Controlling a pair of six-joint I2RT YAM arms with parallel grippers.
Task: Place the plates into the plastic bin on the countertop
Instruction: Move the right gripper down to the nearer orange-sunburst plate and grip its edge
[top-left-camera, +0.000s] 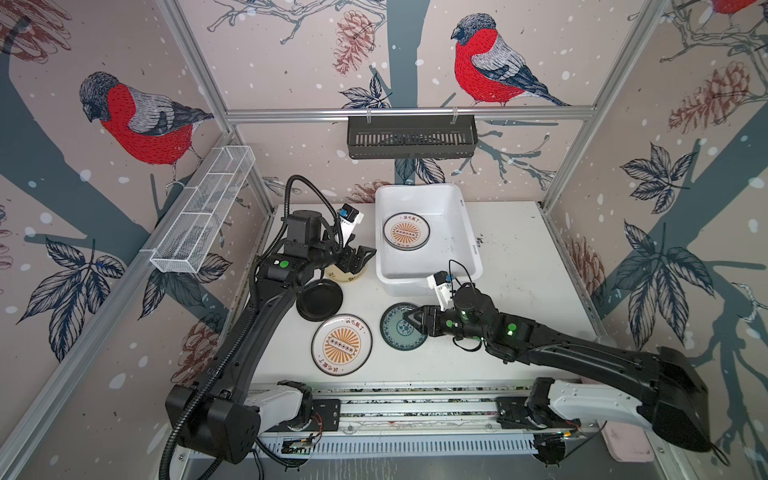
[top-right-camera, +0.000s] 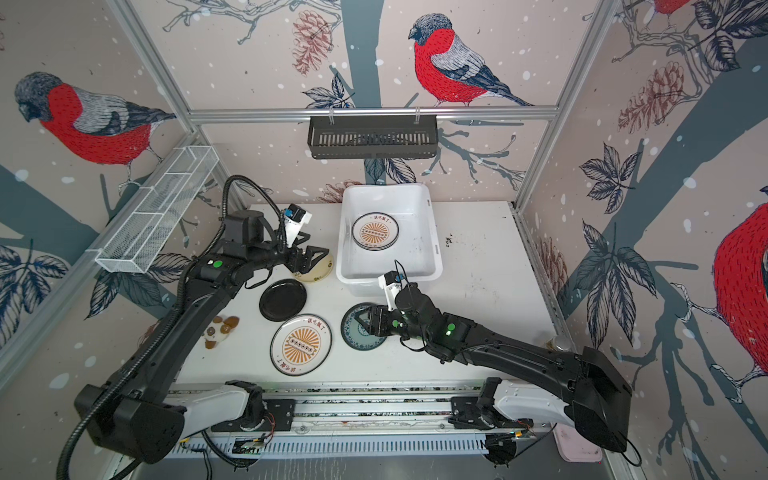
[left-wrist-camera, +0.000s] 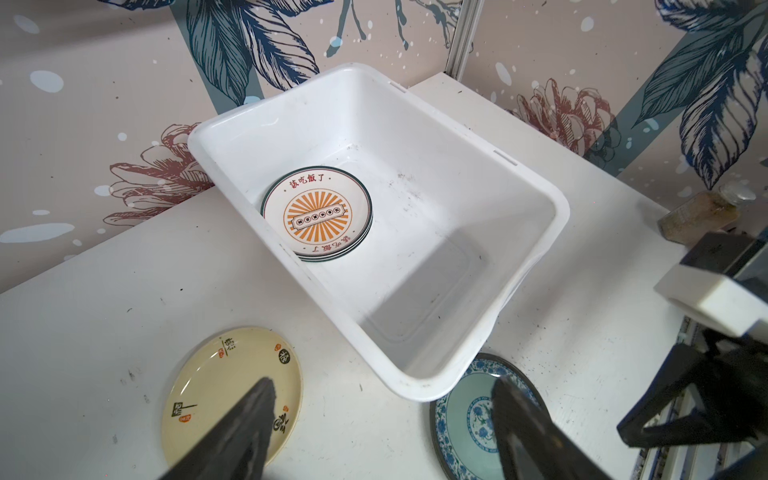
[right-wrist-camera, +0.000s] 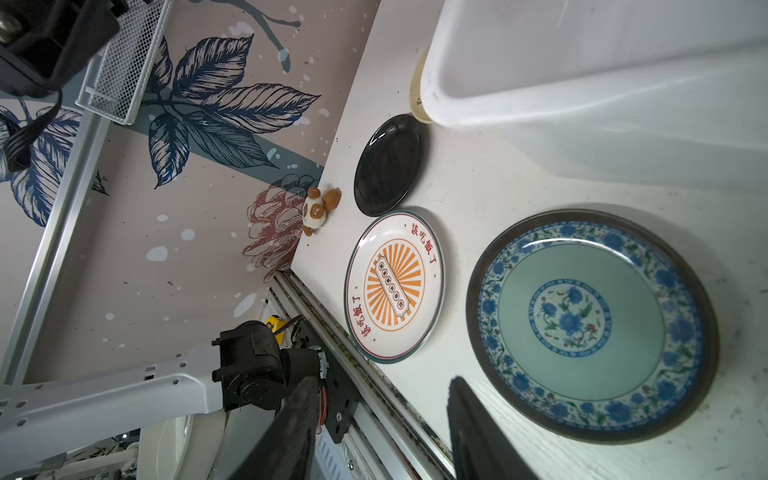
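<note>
**Desk:** Where do the plates lie off your jaws?

**Operator:** My left gripper (left-wrist-camera: 382, 386) is spread wide and grasps nothing. In its wrist view, one of its fingers (left-wrist-camera: 249, 419) covers part of the pale yellow plate (left-wrist-camera: 208, 374) and the other part of the teal plate (left-wrist-camera: 465, 415). The near corner of the plastic bin (left-wrist-camera: 415, 390) shows between them.

**Desk:** And the right?

**Operator:** My right gripper (right-wrist-camera: 382, 380) is part spread and empty. The teal plate lies flat just outside one finger, with its rim beside the tip. Beyond the jaws I see a sunburst plate (right-wrist-camera: 395, 286), then the black plate (right-wrist-camera: 388, 166), both face up on the countertop (right-wrist-camera: 519, 187). Their rims are close, but I cannot tell if they touch.

**Desk:** How does the bin sit?

**Operator:** Its mouth faces up and its long axis runs away from the arm bases. A stacked sunburst plate (top-left-camera: 406, 231) tops a pile on the floor, on the side nearer my left jaws. The rest of the floor is bare.

**Desk:** Arm poses?

**Operator:** My left arm reaches forward along the table's left edge, wrist turned toward the bin. My right arm stretches low from the right, with the gripper pointing left over the teal plate. That plate lies near the bin's front wall, and the sunburst plate lies near the countertop's front edge.
</note>
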